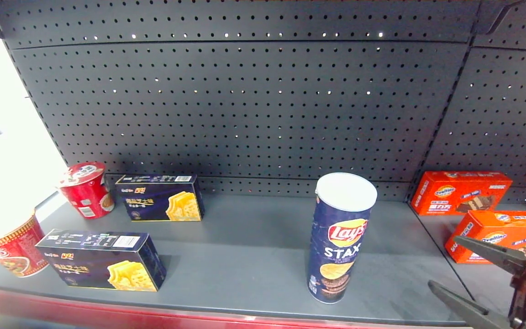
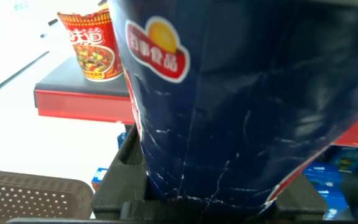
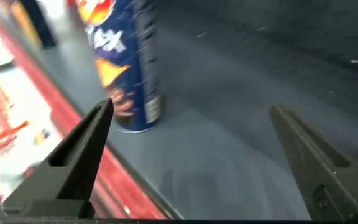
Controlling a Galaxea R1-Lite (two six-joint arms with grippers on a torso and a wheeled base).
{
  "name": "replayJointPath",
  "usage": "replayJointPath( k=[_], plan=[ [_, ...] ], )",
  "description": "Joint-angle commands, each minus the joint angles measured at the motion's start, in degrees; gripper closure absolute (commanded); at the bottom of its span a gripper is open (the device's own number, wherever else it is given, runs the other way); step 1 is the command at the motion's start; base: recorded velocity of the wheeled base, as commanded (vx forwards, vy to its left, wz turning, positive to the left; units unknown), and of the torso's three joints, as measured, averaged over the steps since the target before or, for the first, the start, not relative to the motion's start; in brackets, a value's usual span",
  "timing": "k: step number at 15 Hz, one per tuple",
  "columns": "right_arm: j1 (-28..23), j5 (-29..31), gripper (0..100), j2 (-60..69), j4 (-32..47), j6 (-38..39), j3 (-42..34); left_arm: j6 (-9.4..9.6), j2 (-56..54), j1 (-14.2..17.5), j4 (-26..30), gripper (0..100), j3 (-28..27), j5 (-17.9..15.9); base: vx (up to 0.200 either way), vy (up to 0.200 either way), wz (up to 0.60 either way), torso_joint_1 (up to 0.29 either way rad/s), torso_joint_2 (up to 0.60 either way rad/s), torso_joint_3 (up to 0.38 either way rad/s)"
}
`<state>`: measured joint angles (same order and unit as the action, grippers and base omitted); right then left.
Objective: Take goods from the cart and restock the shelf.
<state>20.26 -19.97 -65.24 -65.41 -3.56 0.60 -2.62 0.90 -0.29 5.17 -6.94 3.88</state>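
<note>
A tall dark blue chip can (image 1: 341,237) with a white lid stands upright on the grey shelf (image 1: 254,256), right of centre near the front edge. My right gripper (image 1: 443,261) hangs open just right of the can, nothing between its fingers; in the right wrist view the can (image 3: 129,68) stands beyond the open gripper (image 3: 191,106), off toward one finger. My left gripper (image 2: 210,186) is shut on a dark blue snack bag (image 2: 241,106), held in front of the shelf's red front edge (image 2: 79,102).
Two red noodle cups (image 1: 87,188) (image 1: 14,249) and two dark blue cracker boxes (image 1: 160,198) (image 1: 103,259) fill the shelf's left side. Orange boxes (image 1: 461,192) (image 1: 500,233) sit on the neighbouring shelf at right. A perforated grey basket (image 2: 30,196) lies below the left gripper.
</note>
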Motion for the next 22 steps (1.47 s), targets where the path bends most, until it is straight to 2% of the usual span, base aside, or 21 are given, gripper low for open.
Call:
replayJointPath(
  k=[1,2,4,6,7,8,9,11,12,14,16,19,21,22],
  plan=[
    [-2.7,1.0,0,12.9,5.7,0.8,-0.5,0.07,0.0,0.0,-0.1,100,0.2,0.0,0.000,0.000,0.00,0.000,0.00,0.000],
    [-2.9,1.8,0,15.2,8.0,0.8,-0.5,0.16,0.0,0.0,-0.1,100,-0.1,0.0,0.000,0.000,0.00,0.000,0.00,0.000],
    [-3.7,10.7,0,28.0,22.6,0.7,0.2,0.07,0.0,0.0,-0.1,100,0.1,0.3,0.000,0.000,0.00,0.000,0.00,0.000],
    [-4.1,18.2,0,34.8,30.3,0.5,0.9,0.07,0.0,0.0,0.0,100,0.3,0.2,0.000,0.000,0.00,0.000,0.00,0.000],
    [-4.0,24.5,0,41.8,37.8,0.6,2.0,0.07,0.0,0.0,-0.1,100,0.9,0.2,0.000,0.000,0.00,0.000,0.00,0.000],
    [-4.1,26.2,0,44.5,41.0,0.6,2.3,0.07,0.0,0.0,-0.2,100,1.0,0.2,0.000,0.000,0.00,0.000,0.00,0.000],
    [-5.2,29.7,0,50.8,48.5,0.6,2.6,0.16,0.0,0.0,-1.2,100,0.9,0.0,0.000,0.000,0.00,0.000,0.00,0.000],
    [-8.4,31.5,0,59.7,57.2,0.6,2.0,-0.10,0.0,0.0,-1.7,100,1.0,-0.1,0.000,0.000,0.00,0.000,0.00,0.000],
    [-8.6,34.9,0,60.2,57.9,1.3,1.5,-0.02,0.0,0.0,-1.7,100,0.9,-0.4,0.000,0.000,0.00,0.000,0.00,0.000],
    [-8.6,36.0,0,60.1,57.0,1.4,0.9,0.07,0.0,0.0,-1.7,100,0.3,-1.8,0.000,0.000,0.00,0.000,0.00,0.000],
    [-8.6,35.9,0,60.1,58.3,1.9,-0.6,0.25,0.0,0.0,-1.7,100,-2.4,-5.4,0.000,0.000,0.00,0.000,0.00,0.000],
    [-8.6,30.1,0,60.1,62.1,0.5,-0.5,0.25,2.0,-0.1,-1.0,100,-10.0,-17.7,0.000,0.000,0.00,0.000,0.00,0.000],
    [-8.6,23.0,0,60.1,62.2,0.0,-0.4,0.07,5.5,-0.1,-1.1,100,-13.7,-23.3,0.000,0.000,0.00,0.000,0.00,0.000],
    [-8.6,21.8,0,60.1,62.3,0.0,-0.4,-0.02,7.5,-0.1,-1.5,100,-14.6,-25.9,0.000,0.000,0.00,0.000,0.00,0.000]
  ],
)
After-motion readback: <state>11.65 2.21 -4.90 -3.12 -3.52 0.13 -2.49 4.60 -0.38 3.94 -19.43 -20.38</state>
